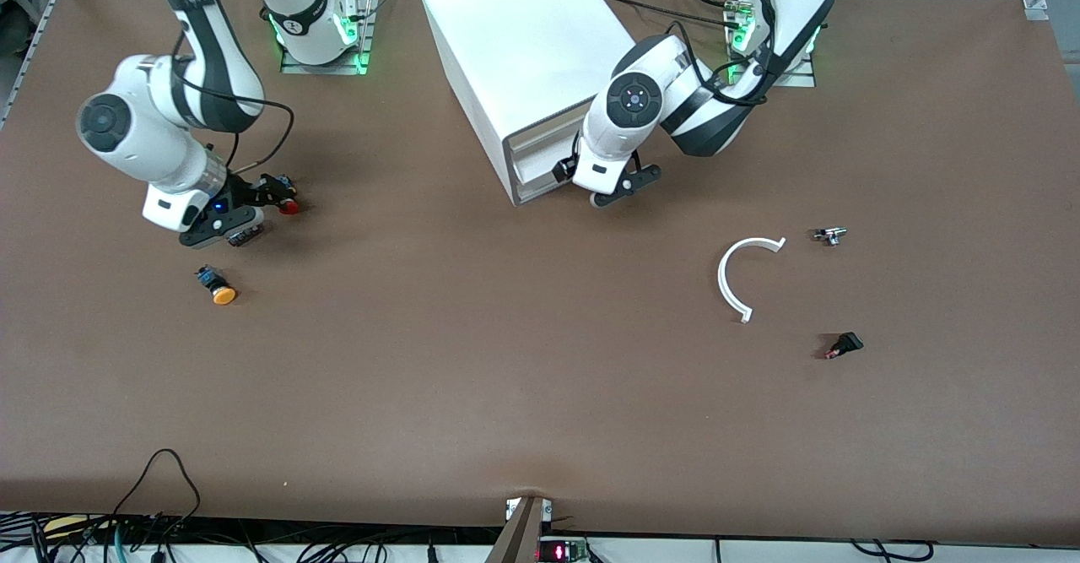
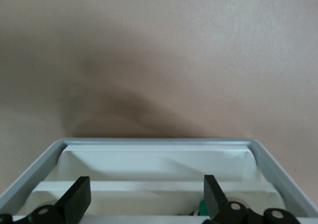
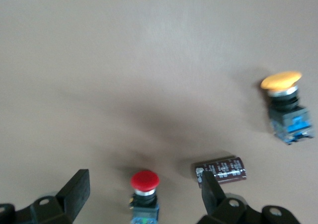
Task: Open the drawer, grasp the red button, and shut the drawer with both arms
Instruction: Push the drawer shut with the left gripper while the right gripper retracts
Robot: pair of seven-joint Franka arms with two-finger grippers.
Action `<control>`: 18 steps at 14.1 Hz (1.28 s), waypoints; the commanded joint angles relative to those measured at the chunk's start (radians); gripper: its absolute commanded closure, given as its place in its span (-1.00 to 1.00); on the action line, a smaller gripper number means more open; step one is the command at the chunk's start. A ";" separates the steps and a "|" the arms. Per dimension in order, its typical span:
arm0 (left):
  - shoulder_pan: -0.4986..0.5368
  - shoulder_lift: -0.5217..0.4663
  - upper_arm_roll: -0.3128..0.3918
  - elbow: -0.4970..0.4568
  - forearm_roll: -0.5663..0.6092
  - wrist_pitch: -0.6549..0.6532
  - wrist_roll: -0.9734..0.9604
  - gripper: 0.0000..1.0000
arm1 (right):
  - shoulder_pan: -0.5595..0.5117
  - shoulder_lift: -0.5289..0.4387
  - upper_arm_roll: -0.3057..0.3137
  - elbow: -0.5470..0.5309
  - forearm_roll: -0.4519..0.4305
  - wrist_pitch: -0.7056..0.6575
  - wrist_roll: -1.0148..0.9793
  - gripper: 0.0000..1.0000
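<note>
The red-capped button [image 1: 287,206] lies on the table toward the right arm's end. My right gripper [image 1: 263,208] is open, well above the button and not touching it. In the right wrist view the button [image 3: 144,183] appears between the fingers [image 3: 74,191] with its cap pointing away from the palm. The white cabinet [image 1: 523,40] stands at the middle back. My left gripper [image 1: 612,192] is open and empty, low in front of the cabinet's white drawer fronts [image 1: 540,154]. The left wrist view shows them [image 2: 154,164] inside the grey frame.
An orange-yellow-capped button [image 1: 218,286] lies nearer the front camera than the right gripper. A dark capacitor [image 3: 221,169] lies near the red-capped button. A white curved piece [image 1: 771,245], a small metal part [image 1: 831,235] and a small black part [image 1: 844,344] lie toward the left arm's end.
</note>
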 commanded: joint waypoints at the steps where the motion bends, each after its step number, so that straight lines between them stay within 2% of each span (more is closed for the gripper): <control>1: -0.030 -0.035 -0.008 -0.038 -0.012 0.014 -0.013 -1.00 | 0.009 -0.011 0.021 0.196 0.017 -0.225 0.035 -1.00; 5: -0.079 -0.035 -0.008 -0.039 -0.012 0.025 -0.035 -1.00 | 0.009 -0.017 0.021 0.466 0.011 -0.468 0.034 -1.00; 9: -0.085 -0.032 -0.006 -0.032 -0.010 0.021 -0.020 -1.00 | 0.005 0.005 0.017 0.655 0.001 -0.547 0.012 -1.00; 14: 0.023 -0.038 0.006 0.066 -0.008 -0.053 0.086 -1.00 | -0.002 0.007 0.010 0.668 0.013 -0.557 0.027 -1.00; 18: 0.163 -0.049 0.012 0.102 0.005 -0.120 0.296 -1.00 | -0.003 -0.022 0.003 0.669 0.013 -0.588 0.020 -1.00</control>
